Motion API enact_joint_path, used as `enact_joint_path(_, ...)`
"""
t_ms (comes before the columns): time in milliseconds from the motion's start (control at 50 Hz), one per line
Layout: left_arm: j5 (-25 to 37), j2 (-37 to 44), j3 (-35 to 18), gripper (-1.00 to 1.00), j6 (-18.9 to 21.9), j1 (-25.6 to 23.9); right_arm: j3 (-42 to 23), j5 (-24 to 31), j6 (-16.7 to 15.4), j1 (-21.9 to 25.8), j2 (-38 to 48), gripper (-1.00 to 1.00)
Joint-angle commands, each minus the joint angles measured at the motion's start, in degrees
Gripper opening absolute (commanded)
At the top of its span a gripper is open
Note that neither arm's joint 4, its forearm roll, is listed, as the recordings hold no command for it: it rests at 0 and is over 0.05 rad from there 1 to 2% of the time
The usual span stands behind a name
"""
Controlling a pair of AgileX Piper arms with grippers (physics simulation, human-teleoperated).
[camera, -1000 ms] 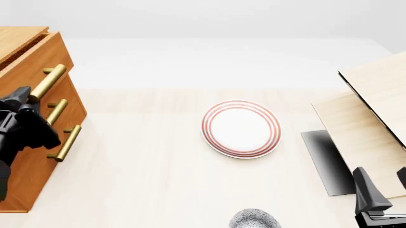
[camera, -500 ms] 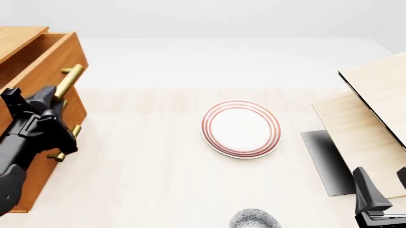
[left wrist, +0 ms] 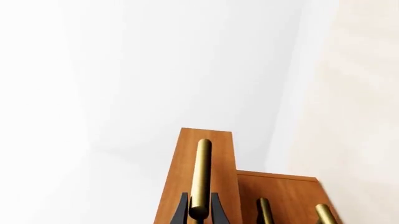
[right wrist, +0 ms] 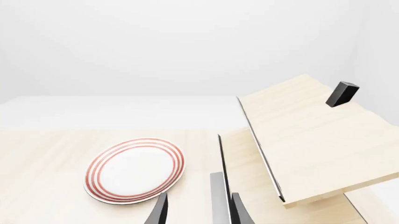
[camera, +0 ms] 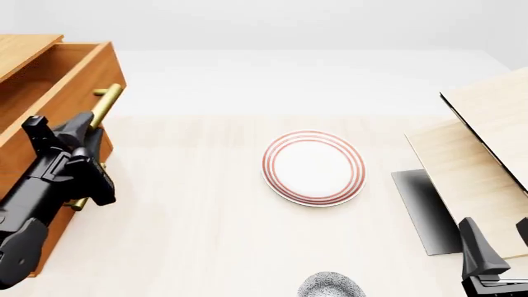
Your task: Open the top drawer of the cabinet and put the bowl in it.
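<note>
Step in hand: opening the top drawer (camera: 49, 93) of the cabinet (camera: 37, 204). The left gripper (camera: 78, 139) is clamping the drawer's brass handle (left wrist: 201, 177); in the left wrist view the two dark fingers (left wrist: 181, 212) are sitting either side of the bar, closed on it. The drawer is standing partly out of the cabinet front, with its inside showing from above.

The bowl (camera: 332, 286) is sitting at the near edge of the table (camera: 190, 235), only its speckled rim showing, well apart from the cabinet and nearer the right arm. The red-ringed plate (camera: 313, 167) is lying mid-table, between the two.

The right gripper (right wrist: 196, 210) is idling near the pale wood furniture (camera: 486, 154), fingers parted, holding nothing.

Next, my call: more straight pull on the handle until the opening is clearing the bowl's width, then letting go. The right arm is looking like the one for the bowl pickup, carrying it over the plate.
</note>
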Motion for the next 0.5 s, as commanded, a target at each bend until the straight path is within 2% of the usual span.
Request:
enact_joint_path(20, -0.48, 0.71, 0.61, -1.0, 1.6, -6.37, 0.05, -0.01, 0.02, 0.0, -0.02, 1.0)
enact_joint_path(140, 0.74, -0.17, 0.15, -1.0, 1.61, -7.39, 0.05, -0.02, 0.03, 0.0, -0.03, 1.0)
enact_joint_path(500, -1.41, 0.41, 2.2, -1.0, 2.13, -9.78, 0.04, -0.02, 0.01, 0.0, -0.03, 1.0)
